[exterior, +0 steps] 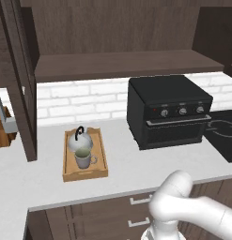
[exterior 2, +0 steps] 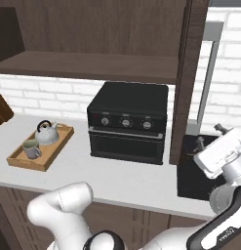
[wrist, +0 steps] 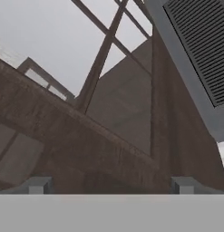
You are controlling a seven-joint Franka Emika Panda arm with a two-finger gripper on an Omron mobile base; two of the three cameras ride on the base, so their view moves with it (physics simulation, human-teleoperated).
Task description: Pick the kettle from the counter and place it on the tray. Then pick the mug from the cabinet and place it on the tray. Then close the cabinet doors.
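End effector [wrist: 111, 183]: in the hand view the two finger tips [wrist: 38, 185] stand spread wide apart with nothing between them, pointing up along a dark brown cabinet door [wrist: 86, 140] toward the ceiling and a grey vent grille [wrist: 199, 45]. In the right base view the hand [exterior 2: 220, 152] sits at the far right, beside the open cabinet door [exterior 2: 186, 83] (whether it touches the door I cannot tell).

Tray [exterior: 69, 171] lies flat on the white surface [exterior: 131, 168], left of the black toaster oven [exterior: 168, 112]. Kettle [exterior: 79, 139] sits at the tray's rear end, black handle upright. Mug [exterior: 83, 158] stands upright just in front of the kettle, near or touching it, handle toward the oven. Right base view agrees: kettle [exterior 2: 47, 133] and mug [exterior 2: 30, 149] both inside the tray [exterior 2: 51, 151].

Cabinet [exterior: 122, 63] above the surface has both doors swung open; the left door [exterior: 19, 79] stands edge-on at the left of the left base view. Wooden knife block [exterior 2: 1, 111] stands at the far left of the right base view.
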